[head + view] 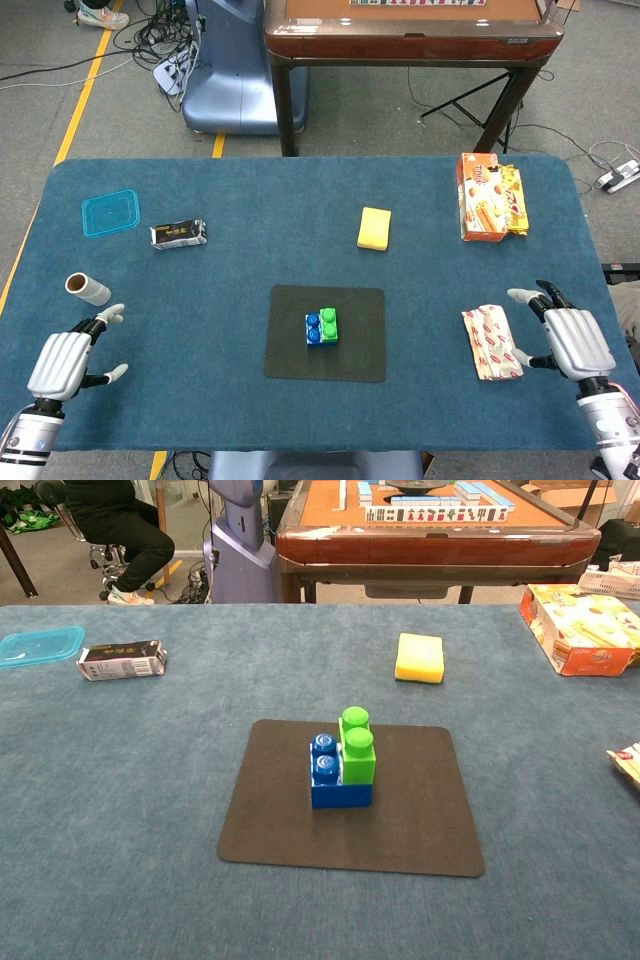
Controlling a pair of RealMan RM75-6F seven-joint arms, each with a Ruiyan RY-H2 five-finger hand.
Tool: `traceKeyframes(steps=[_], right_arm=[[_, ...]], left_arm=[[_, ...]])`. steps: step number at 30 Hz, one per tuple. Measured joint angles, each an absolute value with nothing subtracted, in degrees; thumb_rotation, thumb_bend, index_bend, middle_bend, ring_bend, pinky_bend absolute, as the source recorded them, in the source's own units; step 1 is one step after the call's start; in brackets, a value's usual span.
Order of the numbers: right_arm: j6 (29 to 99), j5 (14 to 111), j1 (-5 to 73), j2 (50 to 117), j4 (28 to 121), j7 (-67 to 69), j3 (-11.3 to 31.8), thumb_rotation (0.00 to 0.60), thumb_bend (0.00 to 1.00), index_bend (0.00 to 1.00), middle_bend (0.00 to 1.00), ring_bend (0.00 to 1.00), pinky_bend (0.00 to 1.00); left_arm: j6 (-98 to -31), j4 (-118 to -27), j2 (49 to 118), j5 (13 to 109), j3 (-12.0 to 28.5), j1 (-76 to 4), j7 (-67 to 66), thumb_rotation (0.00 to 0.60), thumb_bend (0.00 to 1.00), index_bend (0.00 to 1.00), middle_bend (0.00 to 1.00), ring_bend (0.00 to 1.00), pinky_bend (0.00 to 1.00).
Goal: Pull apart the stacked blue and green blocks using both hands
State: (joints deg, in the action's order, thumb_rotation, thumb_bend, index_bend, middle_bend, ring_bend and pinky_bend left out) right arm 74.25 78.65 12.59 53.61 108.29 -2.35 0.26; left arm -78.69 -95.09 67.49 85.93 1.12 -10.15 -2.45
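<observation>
The blue block (338,780) and the green block (357,750) stand joined near the middle of the dark mat (290,830), the green one seated on the right half of the blue one, studs up. The mat lies on the blue table cloth (230,420). Left of the mat, at the near table edge, the left hand (68,358) hovers with fingers spread and holds nothing. Right of the mat, the right hand (570,338) is likewise spread and empty, just beside a red-and-white snack wrapper (492,343). Beyond the mat lies a yellow sponge (374,228). Further right of it sits an orange snack box (488,196). Left of the mat are a small dark carton (178,234), a clear blue lid (110,213) and a paper roll (87,289).
</observation>
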Motion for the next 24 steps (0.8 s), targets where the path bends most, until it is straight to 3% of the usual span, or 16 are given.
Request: traceKeyframes(steps=[6,9,14,17,20,24], right_arm=[[72.8,79.49,13.75,55.3,107.24,-1.58,1.25,0.6,0.0,0.25,0.31,0.3,0.37],[72.22,79.81,14.7,56.69,106.97,-1.8,2.11,0.6,0.0,0.23,0.35,0.34,0.45],[70.68,80.09,16.79,58.67,108.82,-4.16,3.43,0.6,0.0,0.11,0.72,0.79,0.85],[67.95,79.52,18.67,59.16,111.3,-5.85,4.05,0.6,0.0,0.1,0.87,0.95,0.97],[64.7,77.36,21.13,59.7,113.77,-8.72,4.96,0.6,0.0,0.1,0.96,1.0,1.0],[60.45,71.43,24.76,60.09,116.95,-13.9,6.12,0.6,0.0,0.1,1.0,1.0,1.0]], left_arm=[[-79.28,-95.64,67.31,86.36,0.35,-9.5,-3.66,0.6,0.17,0.2,0.29,0.36,0.6],[-79.81,-95.69,67.33,86.42,0.29,-9.21,-3.72,0.6,0.17,0.2,0.29,0.36,0.6],[-80.6,-95.12,67.46,86.74,-0.01,-8.6,-3.14,0.6,0.17,0.2,0.29,0.36,0.6],[-80.78,-94.53,67.43,86.78,-0.13,-8.36,-2.66,0.6,0.17,0.2,0.29,0.36,0.6],[-80.9,-94.0,67.57,86.62,-0.25,-8.07,-1.87,0.6,0.17,0.2,0.29,0.36,0.6],[-80.93,-93.37,67.53,86.96,-0.75,-7.75,-1.69,0.6,0.17,0.2,0.29,0.36,0.6]])
